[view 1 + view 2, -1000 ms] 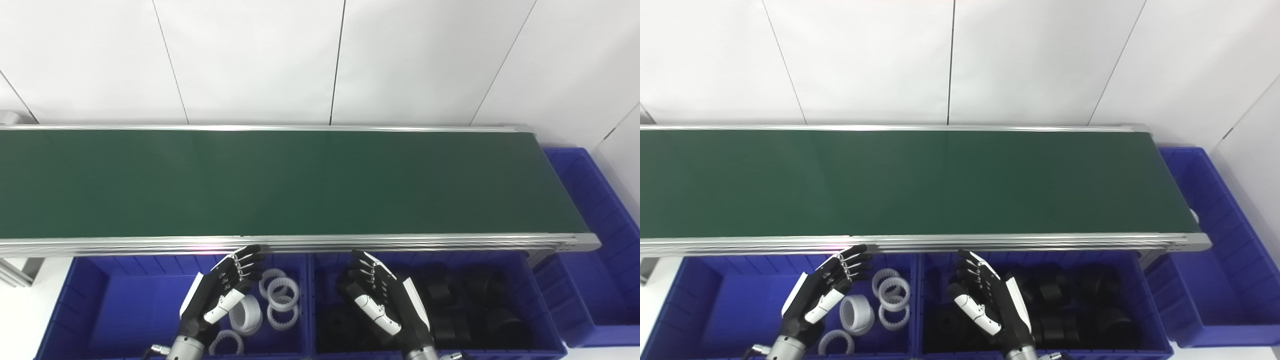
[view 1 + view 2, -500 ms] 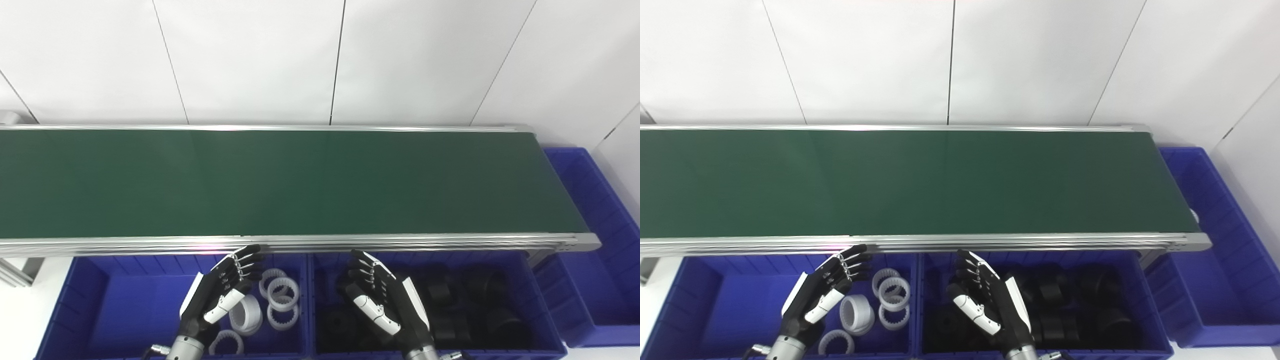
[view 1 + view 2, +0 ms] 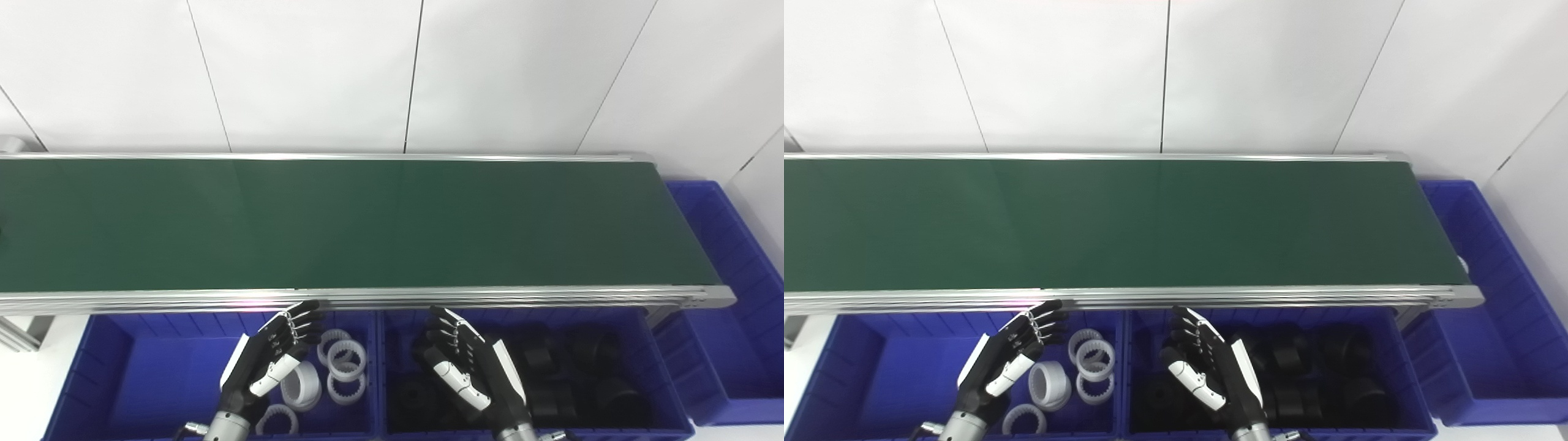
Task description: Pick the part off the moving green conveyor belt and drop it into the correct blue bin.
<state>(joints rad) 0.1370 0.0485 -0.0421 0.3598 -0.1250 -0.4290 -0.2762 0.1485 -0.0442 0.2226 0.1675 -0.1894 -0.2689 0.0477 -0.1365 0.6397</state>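
Observation:
The green conveyor belt (image 3: pixel 367 220) runs across the view with no whole part on it. A small dark shape (image 3: pixel 2 236) shows at the belt's far left edge, too little of it to identify. My left hand (image 3: pixel 269 361) hovers open over the blue bin of white toothed rings (image 3: pixel 343 367), just below the belt's near rail. To its right, my other hand (image 3: pixel 468 367) is also open and holds nothing, above the blue bin of black parts (image 3: pixel 582 373).
The left bin (image 3: pixel 141 367) and the middle bin (image 3: pixel 664 386) sit side by side under the belt's aluminium rail (image 3: pixel 429 299). A third blue bin (image 3: pixel 735 257) stands at the belt's right end. A white panelled wall is behind.
A small dark shape has appeared at the belt's far left edge in the left eye view. Neither hand has moved.

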